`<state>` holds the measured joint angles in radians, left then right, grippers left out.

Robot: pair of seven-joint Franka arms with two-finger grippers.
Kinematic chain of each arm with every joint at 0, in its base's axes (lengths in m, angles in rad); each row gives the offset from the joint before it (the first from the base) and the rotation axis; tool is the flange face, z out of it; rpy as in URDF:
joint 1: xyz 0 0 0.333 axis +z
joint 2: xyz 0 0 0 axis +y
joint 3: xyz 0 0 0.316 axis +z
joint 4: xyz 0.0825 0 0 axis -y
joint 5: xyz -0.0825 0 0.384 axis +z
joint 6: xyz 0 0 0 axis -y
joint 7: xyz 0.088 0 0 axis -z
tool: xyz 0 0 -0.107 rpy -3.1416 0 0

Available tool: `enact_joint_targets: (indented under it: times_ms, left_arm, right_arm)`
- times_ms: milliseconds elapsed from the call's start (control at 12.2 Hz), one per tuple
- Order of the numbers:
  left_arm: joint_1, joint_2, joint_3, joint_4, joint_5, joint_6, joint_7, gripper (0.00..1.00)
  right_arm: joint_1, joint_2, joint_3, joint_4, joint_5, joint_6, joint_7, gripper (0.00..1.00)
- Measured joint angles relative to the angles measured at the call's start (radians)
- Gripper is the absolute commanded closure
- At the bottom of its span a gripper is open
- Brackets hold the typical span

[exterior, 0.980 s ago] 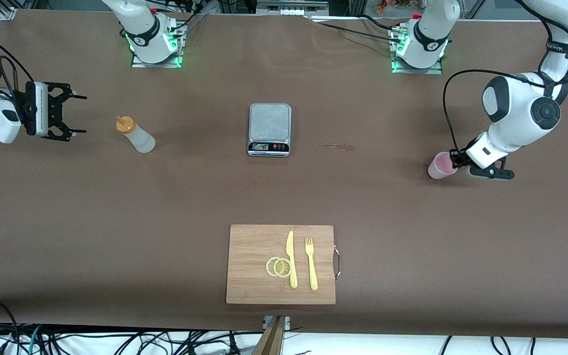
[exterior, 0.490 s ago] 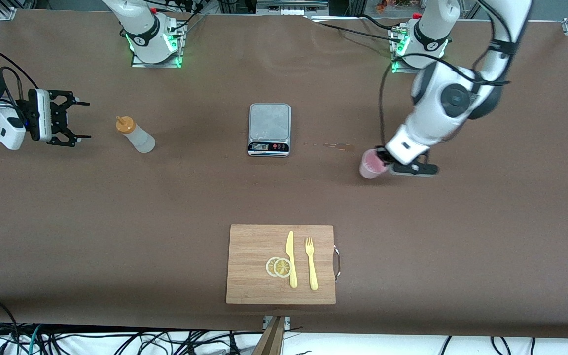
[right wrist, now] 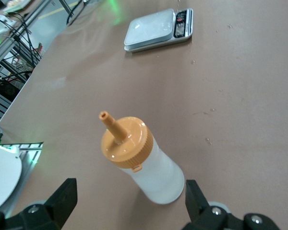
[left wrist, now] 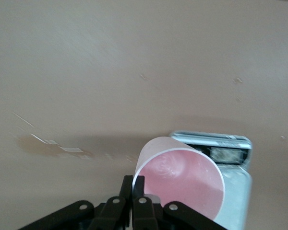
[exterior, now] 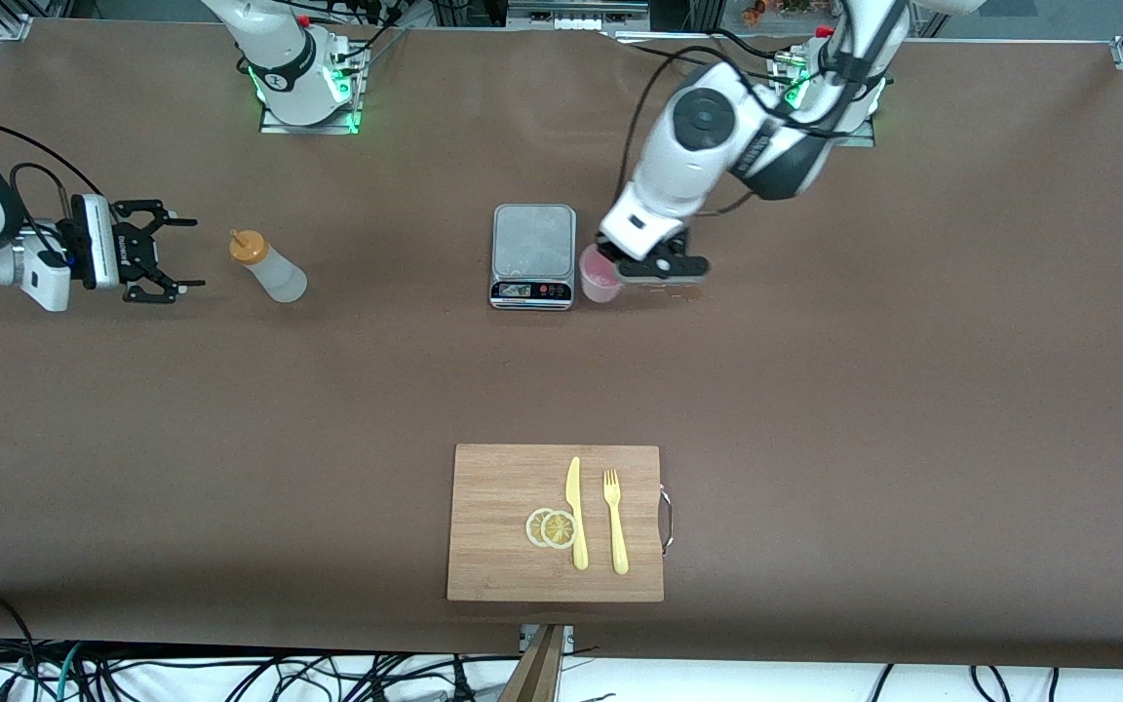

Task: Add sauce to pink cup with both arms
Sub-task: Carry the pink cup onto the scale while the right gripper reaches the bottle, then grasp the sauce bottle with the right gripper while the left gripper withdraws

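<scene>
The pink cup [exterior: 600, 280] hangs by its rim in my left gripper [exterior: 613, 268], right beside the scale [exterior: 533, 255] on its side toward the left arm's end. In the left wrist view the fingers [left wrist: 139, 188] pinch the cup's wall [left wrist: 180, 175], one inside and one outside. The sauce bottle [exterior: 266, 266], whitish with an orange nozzle cap, stands upright toward the right arm's end. My right gripper [exterior: 178, 257] is open and empty, a short way from the bottle on its side away from the scale. In the right wrist view the bottle [right wrist: 141, 161] stands just ahead of the open fingers.
A wooden cutting board [exterior: 503, 558] lies near the table's front edge with two lemon slices [exterior: 551, 527], a yellow knife [exterior: 575, 511] and a yellow fork [exterior: 614, 520]. A stain [left wrist: 53, 144] marks the table beside the cup.
My left arm has carried the pink cup across the table from the left arm's end to the scale's side. My right gripper has crept closer to the sauce bottle.
</scene>
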<state>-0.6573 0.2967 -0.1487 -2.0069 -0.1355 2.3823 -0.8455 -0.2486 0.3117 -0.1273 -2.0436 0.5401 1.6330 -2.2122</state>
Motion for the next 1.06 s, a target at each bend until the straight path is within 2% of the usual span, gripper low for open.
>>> enact_joint_targets:
  times_ms: [245, 490, 816, 898, 980, 1061]
  left_arm:
    - [-0.096, 0.082, 0.001, 0.074, 0.0, 0.0, -0.116, 1.0]
    - [-0.134, 0.102, 0.001, 0.083, 0.0, 0.0, -0.138, 1.0]
    - [-0.155, 0.115, -0.002, 0.083, 0.0, 0.0, -0.146, 0.98]
    - [-0.155, 0.117, -0.002, 0.083, 0.0, 0.0, -0.146, 0.85]
    - [-0.155, 0.118, -0.002, 0.084, 0.0, 0.0, -0.146, 0.46]
    - [-0.155, 0.118, -0.001, 0.085, 0.0, 0.001, -0.146, 0.02]
  right_arm:
    - [-0.02, 0.104, 0.0, 0.0, 0.093, 0.002, -0.184, 0.0]
    - [-0.022, 0.197, 0.0, 0.0, 0.168, -0.008, -0.36, 0.0]
    - [-0.021, 0.282, 0.003, 0.0, 0.252, -0.063, -0.49, 0.0]
    - [-0.021, 0.295, 0.006, 0.0, 0.271, -0.073, -0.506, 0.0]
    - [-0.02, 0.305, 0.01, 0.0, 0.289, -0.081, -0.511, 0.0]
    - [-0.019, 0.309, 0.016, 0.0, 0.305, -0.092, -0.513, 0.0]
